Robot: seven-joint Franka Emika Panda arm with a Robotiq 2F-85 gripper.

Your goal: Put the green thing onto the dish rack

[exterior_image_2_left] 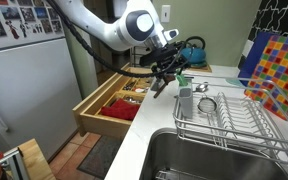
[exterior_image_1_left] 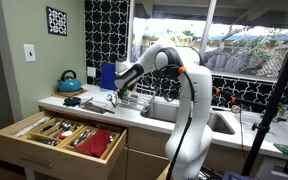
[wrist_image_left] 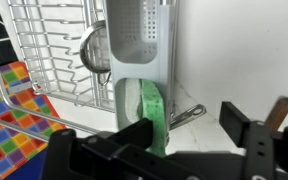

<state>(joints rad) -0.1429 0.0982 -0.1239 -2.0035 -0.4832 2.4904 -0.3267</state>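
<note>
Gripper (exterior_image_2_left: 170,76): low over the counter (exterior_image_2_left: 149,125), at the near end of the rack (wrist_image_left: 44,45).
Jaws: spread wide. In the wrist view a finger shows on each side of the green thing (wrist_image_left: 152,112), and neither seems to press it.
Green thing: thin and curved, standing on edge inside the grey caddy (wrist_image_left: 139,40) at the rack's end.
Progress: judged as either about to be pinched or just let go. The pictures do not settle which.
Risk, tipping: it stands on a narrow edge, so a finger brushing one side could tilt it in the caddy.
Risk, caddy: the fingers are close to it, and a closing or lifting move could catch its wall and shift it.
Risk, gaps: the rack is open wire, so a slim piece set down crooked could slip through.
</note>
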